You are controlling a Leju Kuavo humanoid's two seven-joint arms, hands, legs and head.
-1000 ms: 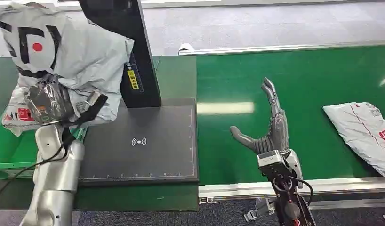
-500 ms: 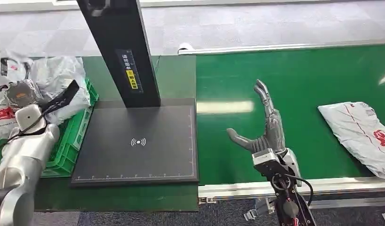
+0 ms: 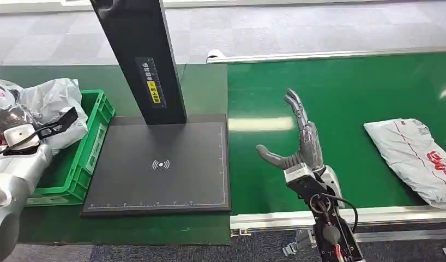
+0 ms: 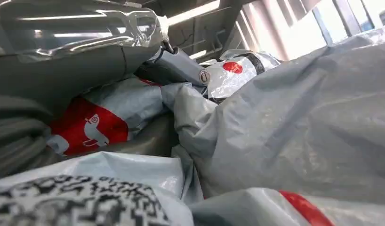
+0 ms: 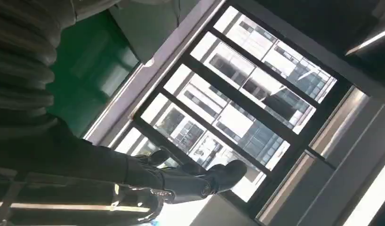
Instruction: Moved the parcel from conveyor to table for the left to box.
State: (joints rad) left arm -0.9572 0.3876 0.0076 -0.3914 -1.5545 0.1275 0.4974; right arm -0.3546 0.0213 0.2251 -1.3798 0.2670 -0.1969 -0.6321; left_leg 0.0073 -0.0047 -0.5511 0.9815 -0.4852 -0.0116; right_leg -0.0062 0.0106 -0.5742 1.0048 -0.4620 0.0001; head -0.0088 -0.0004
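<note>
My right robot hand (image 3: 297,144) is nearest, about 5 o'clock over the green conveyor (image 3: 341,82), fingers spread and pointing up, holding nothing. The next parcel (image 3: 414,158) lies flat on the belt out at 3 o'clock, well apart from that hand.

Over at 9 o'clock my left robot hand (image 3: 13,123) is down at the green crate (image 3: 87,144), pressed in among the grey bags (image 3: 54,98). In the wrist view it's buried in plastic (image 4: 294,122), so I honestly can't tell whether it's gripping a bag or has let go. The black scanner pad (image 3: 161,164) sits on the worktop (image 3: 202,87) between the crate and the belt, with the post (image 3: 139,54) rising toward 12.

What worries me: the bags are slippery and piled high, so pulling the left hand out could drag one over the crate wall. And if the belt is running, that parcel at 3 could slide past my right hand before I reach it.
</note>
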